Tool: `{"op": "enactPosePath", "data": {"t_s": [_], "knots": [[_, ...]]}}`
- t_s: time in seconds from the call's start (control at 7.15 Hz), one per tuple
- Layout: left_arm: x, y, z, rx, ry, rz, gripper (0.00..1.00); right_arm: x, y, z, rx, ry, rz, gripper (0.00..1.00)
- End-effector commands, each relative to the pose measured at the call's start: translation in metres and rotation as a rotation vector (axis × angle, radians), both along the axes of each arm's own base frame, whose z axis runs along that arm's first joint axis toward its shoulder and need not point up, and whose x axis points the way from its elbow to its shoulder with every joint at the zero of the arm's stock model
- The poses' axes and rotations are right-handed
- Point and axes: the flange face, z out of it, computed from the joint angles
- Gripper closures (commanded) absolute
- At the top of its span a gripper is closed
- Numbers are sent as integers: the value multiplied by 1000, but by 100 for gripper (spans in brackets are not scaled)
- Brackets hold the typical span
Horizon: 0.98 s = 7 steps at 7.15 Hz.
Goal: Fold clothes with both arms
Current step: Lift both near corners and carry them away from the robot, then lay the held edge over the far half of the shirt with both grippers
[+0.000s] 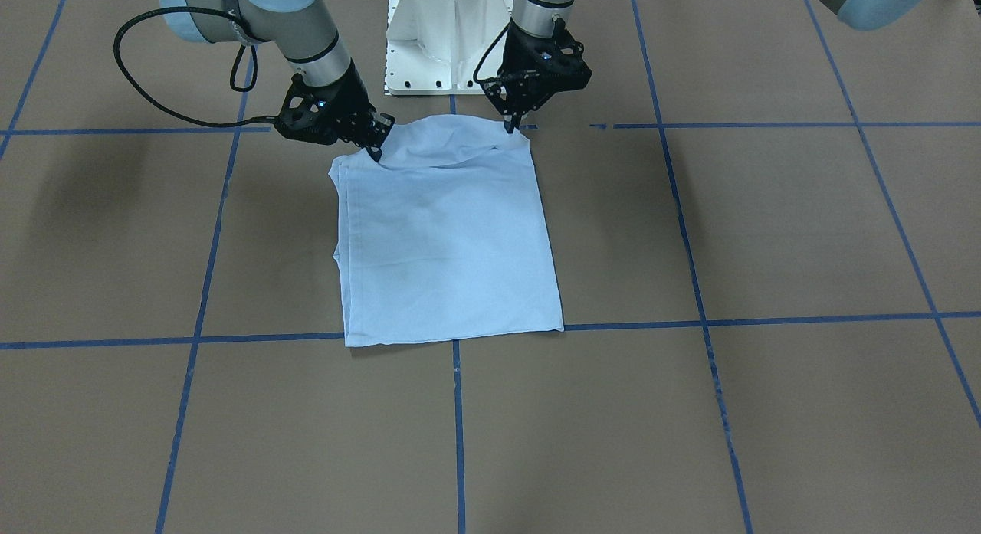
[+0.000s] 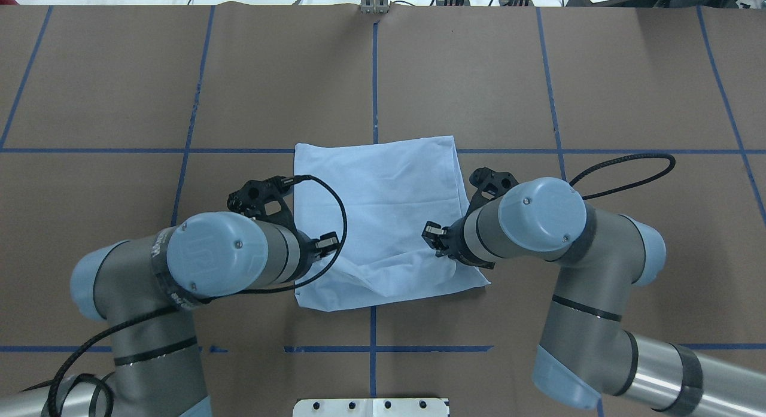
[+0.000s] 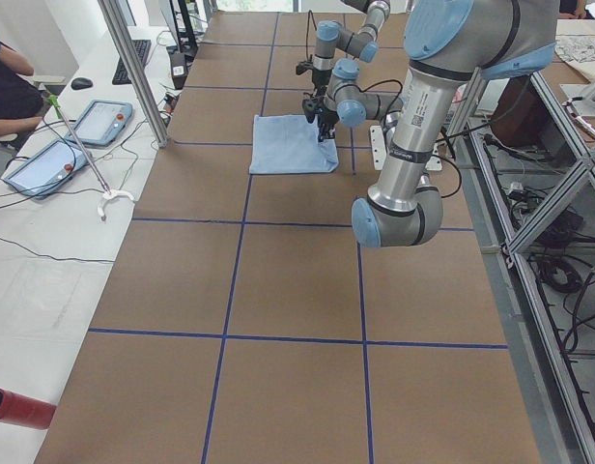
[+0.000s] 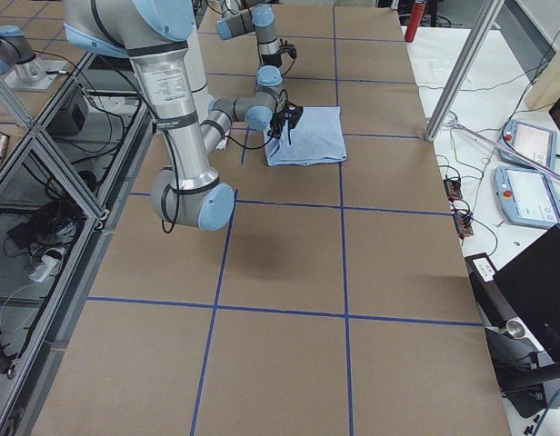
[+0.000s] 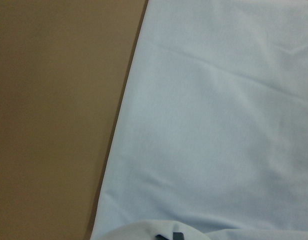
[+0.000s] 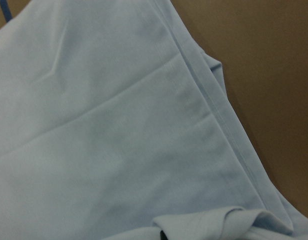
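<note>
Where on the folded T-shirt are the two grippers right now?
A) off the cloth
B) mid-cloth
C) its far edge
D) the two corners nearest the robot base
D: the left gripper and the right gripper each pinch a lifted corner of the T-shirt on the side toward the white base.

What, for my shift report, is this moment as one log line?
T-shirt: folded rectangle on table | left gripper: pinches a robot-side corner | right gripper: pinches the other
</note>
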Motion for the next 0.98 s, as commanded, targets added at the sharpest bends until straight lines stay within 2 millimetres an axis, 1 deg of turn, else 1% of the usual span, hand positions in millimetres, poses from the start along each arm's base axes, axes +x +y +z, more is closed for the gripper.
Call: {"op": "enactPosePath", "data": {"t_s": [0.0, 0.14, 0.28, 0.42, 0.56, 0.7, 0.84], "knots": [[3, -33, 11, 16, 20, -40, 100, 8, -56, 10, -47, 18, 49, 100], [5, -34, 13, 13, 15, -43, 100, 20, -73, 9, -66, -1, 50, 100], [8, -35, 11, 16, 24, -41, 100, 15, -83, 9, -74, 4, 55, 100], [7, -41, 12, 16, 22, -52, 100, 6, -97, 7, -69, -12, 61, 100], [5, -58, 5, 19, 27, -75, 100, -3, -116, 13, -71, -21, 67, 100], [16, -76, 11, 11, 6, -94, 100, -10, -134, 15, -80, -18, 77, 100], [22, -107, 26, 15, 14, -128, 100, -4, -163, 9, -110, -23, 85, 100]]}}
